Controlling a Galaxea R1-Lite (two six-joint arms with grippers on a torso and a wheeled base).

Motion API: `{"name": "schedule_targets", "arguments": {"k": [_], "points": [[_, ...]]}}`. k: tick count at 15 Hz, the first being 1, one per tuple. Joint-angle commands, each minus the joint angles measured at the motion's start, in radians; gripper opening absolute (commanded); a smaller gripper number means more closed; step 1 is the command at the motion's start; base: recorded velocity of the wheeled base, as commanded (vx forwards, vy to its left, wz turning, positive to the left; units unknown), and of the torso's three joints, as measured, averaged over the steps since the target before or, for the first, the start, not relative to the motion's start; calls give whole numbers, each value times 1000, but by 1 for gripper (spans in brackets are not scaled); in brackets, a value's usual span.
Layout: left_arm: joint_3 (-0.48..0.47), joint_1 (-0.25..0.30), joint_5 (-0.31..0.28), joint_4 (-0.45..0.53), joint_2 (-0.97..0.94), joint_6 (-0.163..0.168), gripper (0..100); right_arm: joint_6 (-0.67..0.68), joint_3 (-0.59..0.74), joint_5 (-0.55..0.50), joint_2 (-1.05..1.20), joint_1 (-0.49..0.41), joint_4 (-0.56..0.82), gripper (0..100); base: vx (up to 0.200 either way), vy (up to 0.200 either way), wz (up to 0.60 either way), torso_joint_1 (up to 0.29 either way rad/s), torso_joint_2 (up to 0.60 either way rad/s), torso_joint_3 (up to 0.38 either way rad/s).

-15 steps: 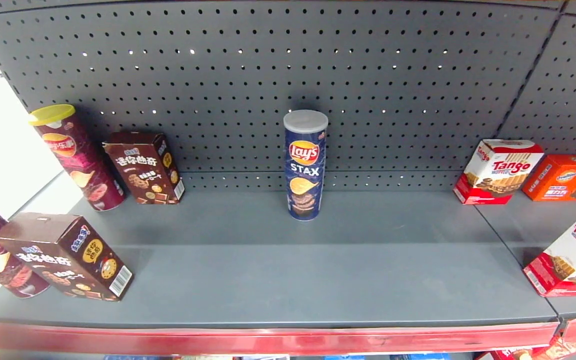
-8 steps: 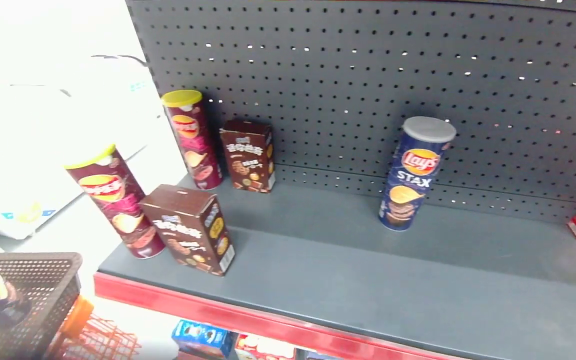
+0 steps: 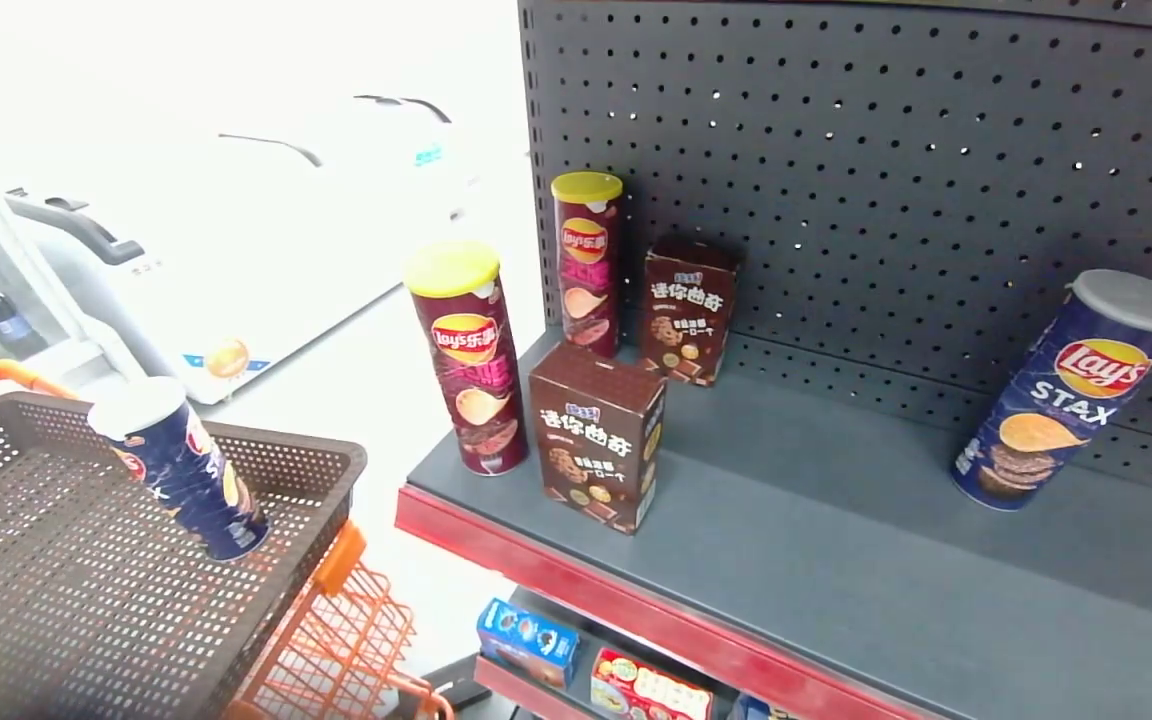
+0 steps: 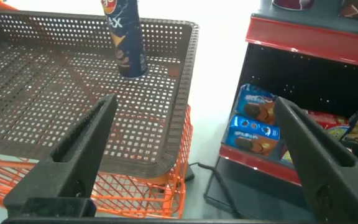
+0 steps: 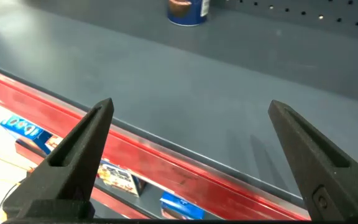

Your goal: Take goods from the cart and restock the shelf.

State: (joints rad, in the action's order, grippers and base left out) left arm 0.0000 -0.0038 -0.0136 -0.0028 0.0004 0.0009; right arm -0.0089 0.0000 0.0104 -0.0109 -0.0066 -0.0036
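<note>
The head camera has turned left, so the cart now shows; the goods have not moved. From the head, a blue can (image 3: 181, 465) stands in the cart basket (image 3: 36, 600), near its right edge. On the shelf (image 3: 836, 560) a second blue can (image 3: 1066, 400) stands at the back. Red cans (image 3: 466, 360) and brown boxes (image 3: 596, 450) stand at the left end.

From the left wrist, the left gripper (image 4: 194, 102) is wide open and empty over the basket's edge.

From the right wrist, the right gripper (image 5: 191, 104) is wide open and empty over the shelf's front edge.
</note>
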Motion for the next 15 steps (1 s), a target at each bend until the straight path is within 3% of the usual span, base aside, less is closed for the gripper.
{"name": "schedule_targets", "arguments": {"k": [1,15], "points": [[0,-1,0,0,0,1,100,0,0,0,-1,-1,-1,100,0,0,0,0,0,0],[0,-1,-5,0,0,2,100,0,0,0,-1,-1,-1,100,0,0,0,0,0,0]]}}
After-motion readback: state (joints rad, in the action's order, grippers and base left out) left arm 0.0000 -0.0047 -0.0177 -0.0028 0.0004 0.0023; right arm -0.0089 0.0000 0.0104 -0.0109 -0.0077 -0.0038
